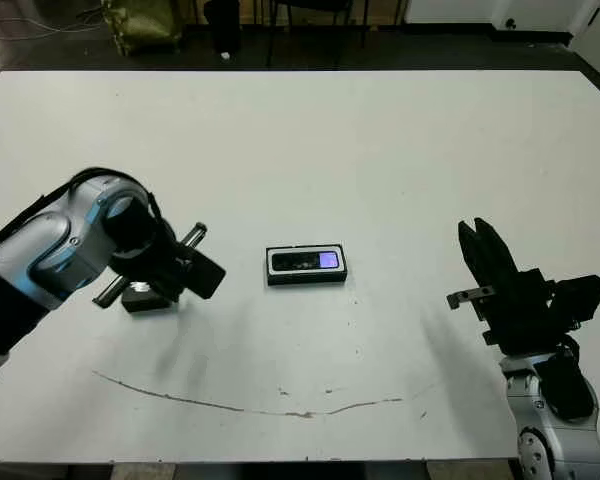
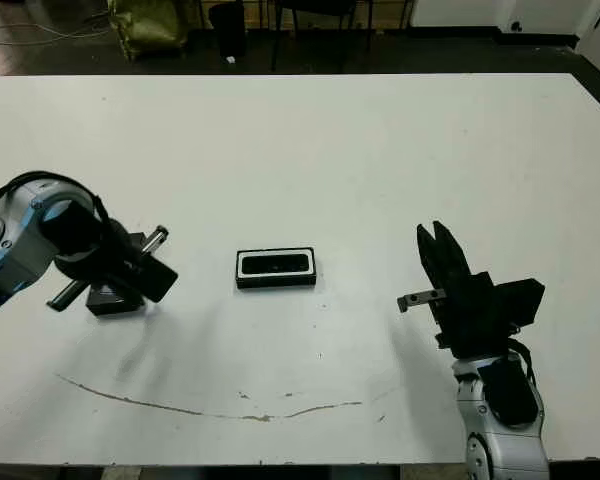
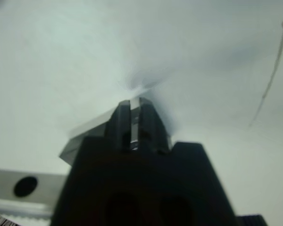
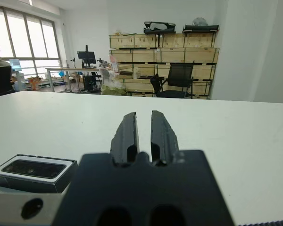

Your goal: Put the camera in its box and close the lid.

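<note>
sitting in the middle of the frame on the white table (image 1: 380,150) is the box (image 1: 306,266), and the camera (image 1: 310,261) already lies inside its white lining, bluish patch toward the right end, so the first half of the job looks done. what is left is the lid (image 1: 144,297), which lies at the left of the frame, well apart from the box, a dark flat piece mostly hidden under the left end effector (image 1: 170,280). that end effector is down on it, and in the left wrist view its fingers (image 3: 123,123) are pressed close with a thin pale edge between them, so it looks to be pinching the lid, though blur keeps me from being sure. the right end effector (image 1: 480,250) hangs at the lower right, off to the side of the box, its fingers nearly together around nothing. by my reckoning the lid must next be carried over and seated squarely.
</note>
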Controlling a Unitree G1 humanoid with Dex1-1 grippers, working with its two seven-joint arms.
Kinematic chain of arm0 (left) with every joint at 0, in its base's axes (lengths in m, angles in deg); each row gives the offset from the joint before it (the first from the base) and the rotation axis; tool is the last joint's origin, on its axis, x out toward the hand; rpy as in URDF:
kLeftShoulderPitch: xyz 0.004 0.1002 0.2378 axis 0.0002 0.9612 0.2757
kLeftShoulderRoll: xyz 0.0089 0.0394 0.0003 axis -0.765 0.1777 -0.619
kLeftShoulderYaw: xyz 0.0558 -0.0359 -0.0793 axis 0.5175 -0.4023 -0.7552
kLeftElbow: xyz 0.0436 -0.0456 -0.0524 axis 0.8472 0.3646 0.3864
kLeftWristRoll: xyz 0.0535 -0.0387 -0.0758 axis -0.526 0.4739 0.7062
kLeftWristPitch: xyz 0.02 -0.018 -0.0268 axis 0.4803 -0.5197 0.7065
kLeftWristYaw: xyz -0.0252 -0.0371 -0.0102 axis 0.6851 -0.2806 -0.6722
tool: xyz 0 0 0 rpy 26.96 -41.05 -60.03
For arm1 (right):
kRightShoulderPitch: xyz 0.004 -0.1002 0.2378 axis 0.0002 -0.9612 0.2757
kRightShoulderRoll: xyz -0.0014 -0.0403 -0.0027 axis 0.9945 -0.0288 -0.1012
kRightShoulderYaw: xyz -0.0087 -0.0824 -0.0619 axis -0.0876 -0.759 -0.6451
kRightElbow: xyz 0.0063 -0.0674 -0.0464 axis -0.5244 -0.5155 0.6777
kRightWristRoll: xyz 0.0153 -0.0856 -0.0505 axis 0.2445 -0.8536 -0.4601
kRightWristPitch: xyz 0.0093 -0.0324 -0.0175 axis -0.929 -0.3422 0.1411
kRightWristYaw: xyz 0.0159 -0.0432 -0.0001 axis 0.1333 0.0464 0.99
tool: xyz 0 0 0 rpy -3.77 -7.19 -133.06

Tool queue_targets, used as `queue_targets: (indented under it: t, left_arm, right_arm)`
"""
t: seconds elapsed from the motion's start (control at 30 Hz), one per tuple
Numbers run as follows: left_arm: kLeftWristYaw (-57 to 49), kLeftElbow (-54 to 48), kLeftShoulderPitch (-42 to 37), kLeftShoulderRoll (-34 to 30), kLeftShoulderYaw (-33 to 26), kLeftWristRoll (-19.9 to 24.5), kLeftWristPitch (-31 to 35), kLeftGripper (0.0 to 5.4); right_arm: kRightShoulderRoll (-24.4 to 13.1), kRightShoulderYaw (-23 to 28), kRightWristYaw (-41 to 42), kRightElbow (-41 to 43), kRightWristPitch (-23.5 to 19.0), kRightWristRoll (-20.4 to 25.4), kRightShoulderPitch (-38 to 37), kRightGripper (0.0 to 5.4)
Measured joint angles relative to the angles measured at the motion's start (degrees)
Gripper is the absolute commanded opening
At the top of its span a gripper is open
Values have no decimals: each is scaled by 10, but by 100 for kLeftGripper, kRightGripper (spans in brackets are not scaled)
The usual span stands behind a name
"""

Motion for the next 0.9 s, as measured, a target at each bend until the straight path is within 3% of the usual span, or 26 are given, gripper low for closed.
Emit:
queue_targets:
  t: [0.23, 0.43, 0.57, 0.73, 0.9]
  left_arm:
    - [0, -1, 19, -8, 2, -27, -5, 0]
    - [0, -22, 33, -30, -14, -18, -8, 0]
    - [4, -84, 35, -47, -61, 63, 35, 0]
    - [-8, -150, 35, -45, -160, 213, 130, 0]
    - [-158, -221, 114, 11, -309, 320, 223, 0]
  right_arm:
    - [-1, 0, 0, -3, 1, -1, 0, 2]
    - [-2, 0, 0, -4, 1, -1, -2, 2]
    - [-3, -1, 5, -14, 2, -1, -1, 2]
    - [-5, -2, 5, -18, 4, -3, 1, 2]
    - [-4, -6, 7, -22, 0, -1, 2, 2]
